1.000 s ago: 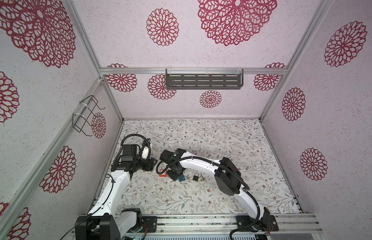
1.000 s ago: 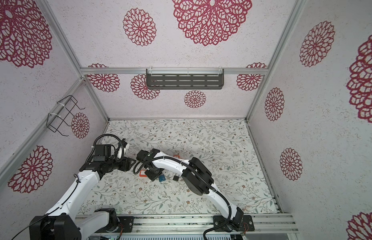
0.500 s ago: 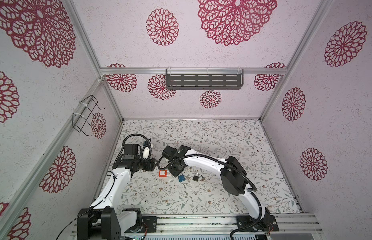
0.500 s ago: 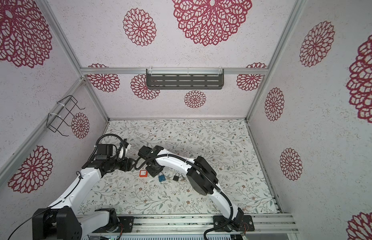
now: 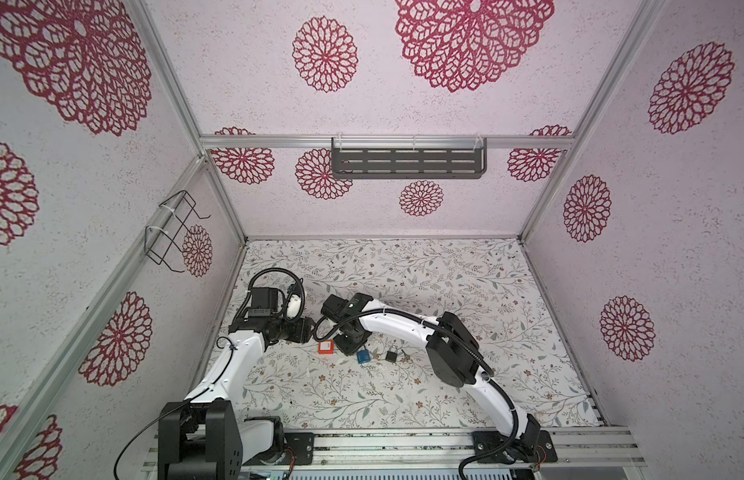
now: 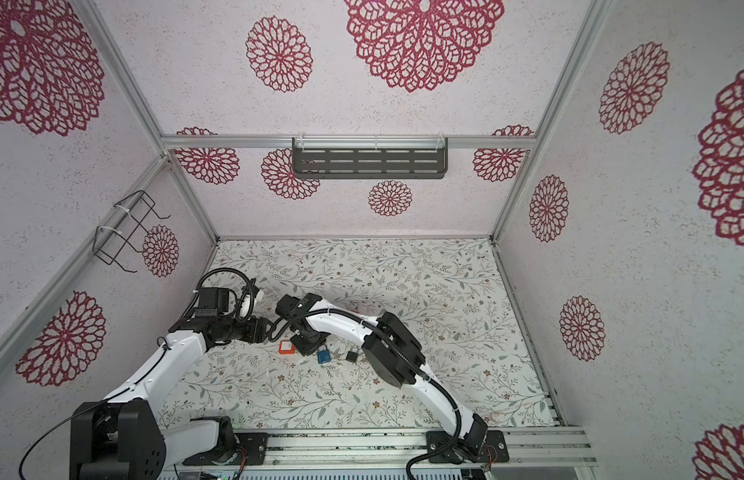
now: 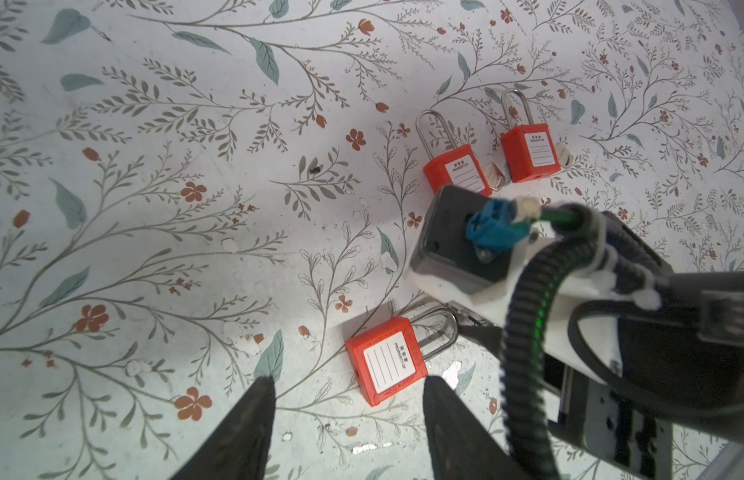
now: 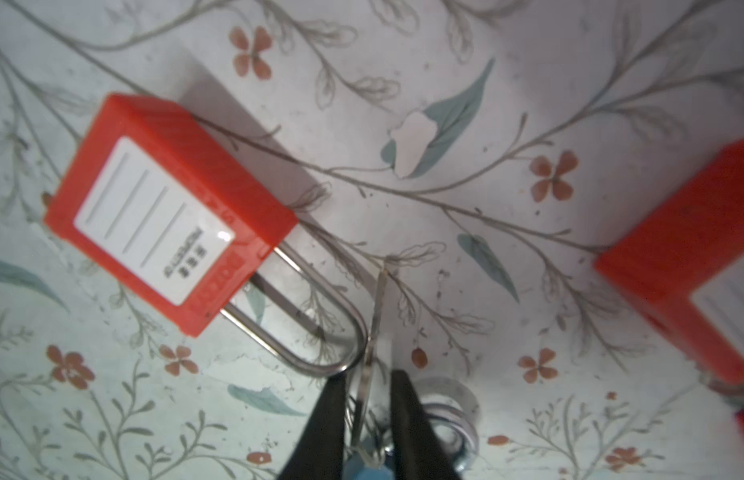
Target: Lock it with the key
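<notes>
A red padlock (image 8: 170, 216) lies flat on the floral mat, its steel shackle (image 8: 320, 332) pointing at my right gripper (image 8: 368, 376). The key (image 8: 376, 316) stands edge-on between the right fingers with a slim gap on each side, its blade tip beside the shackle's bend. A key ring (image 8: 449, 409) hangs behind it. In both top views the right gripper (image 5: 349, 343) (image 6: 307, 344) hovers just right of the padlock (image 5: 326, 347) (image 6: 287, 347). My left gripper (image 7: 349, 379) (image 5: 305, 332) is open and empty, with the padlock (image 7: 386, 361) just beyond its fingertips.
Two more red padlocks (image 7: 457, 174) (image 7: 530, 156) lie farther back on the mat, and one of them shows as a red body (image 8: 686, 270) in the right wrist view. A blue padlock (image 5: 364, 356) and a black padlock (image 5: 391, 355) sit right of the right gripper. The left wall is close.
The right jaws have parted slightly around the key. The right wrist has shifted a little, uncovering the red padlock on the mat. The left arm has barely moved.
</notes>
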